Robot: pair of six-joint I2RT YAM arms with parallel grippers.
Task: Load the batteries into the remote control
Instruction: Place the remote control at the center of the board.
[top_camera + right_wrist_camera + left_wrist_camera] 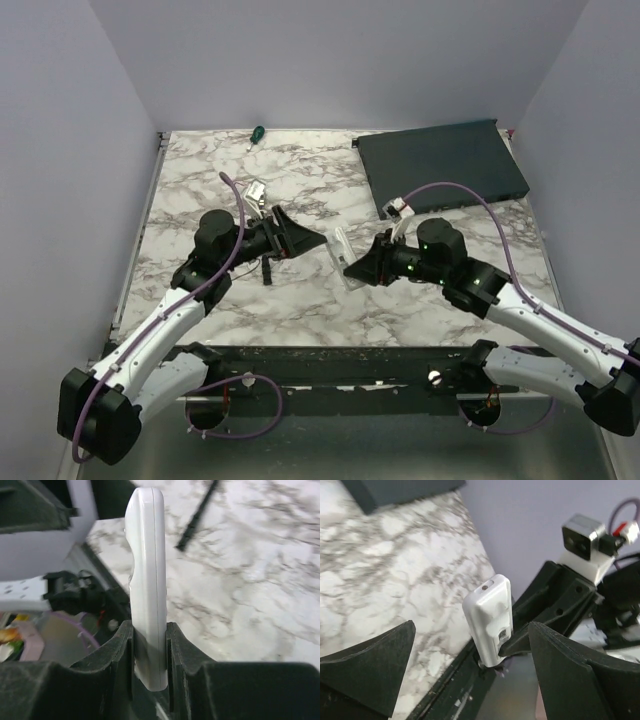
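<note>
Pinching the slim white plastic remote control (pixel 146 580) endwise in my right gripper (pixel 149 630), I find it just right of my wide-spread left gripper (pixel 470 630).

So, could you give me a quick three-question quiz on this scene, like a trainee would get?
1. Which gripper clamps the white remote control? A. left B. right C. neither
2. True or false: the left gripper is shut.
3. Fill in: the green-handled screwdriver lies near the ___ edge of the table, seen from the arms' bases.

Key
1. B. The right gripper pinches it edge-on between its fingers.
2. False. Its jaws stand wide open and hold nothing.
3. far
</note>
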